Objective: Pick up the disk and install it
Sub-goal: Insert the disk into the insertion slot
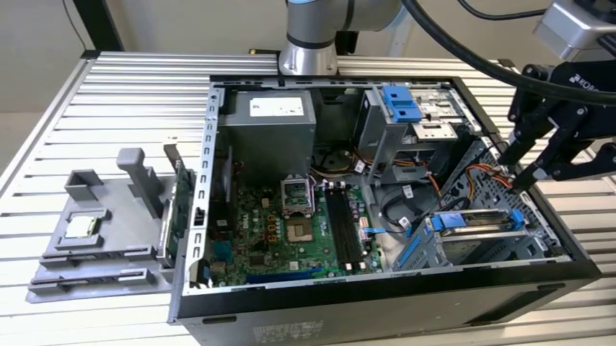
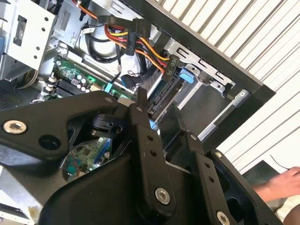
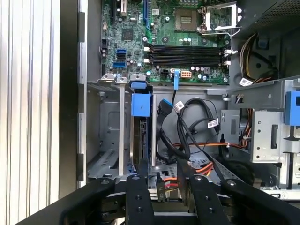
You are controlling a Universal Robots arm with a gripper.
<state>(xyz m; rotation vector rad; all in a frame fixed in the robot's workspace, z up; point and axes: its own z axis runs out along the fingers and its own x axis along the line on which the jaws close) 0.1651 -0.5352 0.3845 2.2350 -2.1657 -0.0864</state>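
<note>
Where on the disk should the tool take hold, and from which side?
Probably its upward narrow edge, pinched across the thin width, coming from above through the open case: the disk stands on edge between the cage walls.

We are looking at a ribbed silver aluminium table (image 1: 125, 94) carrying an open black metal computer case (image 1: 385, 306). A grey plastic fixture tray (image 1: 125, 216) is lying just beside the case, on the exterior view's left.
</note>
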